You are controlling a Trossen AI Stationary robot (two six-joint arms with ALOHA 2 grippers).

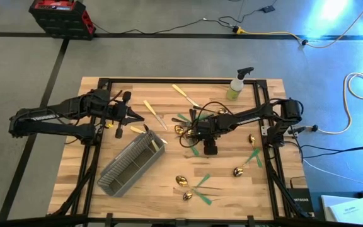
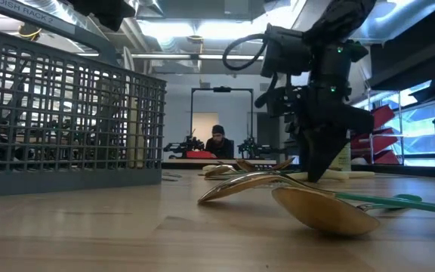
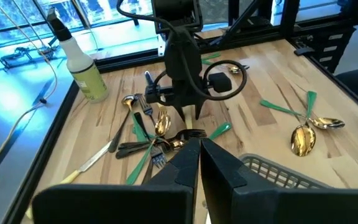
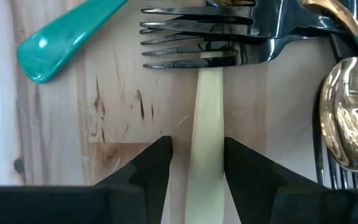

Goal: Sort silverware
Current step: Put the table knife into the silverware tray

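The right end effector (image 4: 194, 165) is down at the middle of the worktop (image 1: 169, 189), its fingers (image 4: 148, 165) set either side of a cream handle (image 4: 207, 124) lying flat on the wood; whether they press it or merely flank it cannot be told; just ahead of them lie dark forks (image 4: 204, 37), a green handle (image 4: 61, 40) and a gold spoon (image 4: 347, 118). From above, this pile (image 1: 188, 123) sits at mid-worktop beside the right arm; two cream-handled knives (image 1: 155, 115) lie left of it, another (image 1: 184, 94) farther back; green-handled spoons (image 1: 191, 186) lie at the near edge, more (image 1: 247, 161) near the right side. The left end effector (image 1: 140, 116) hovers with its fingers together and empty, above the far end of the grey caddy (image 1: 128, 165), which stands at the near left with cream handles showing inside. A spray bottle (image 1: 237, 85) stands at the far edge; a person (image 2: 217, 141) sits in the room behind.
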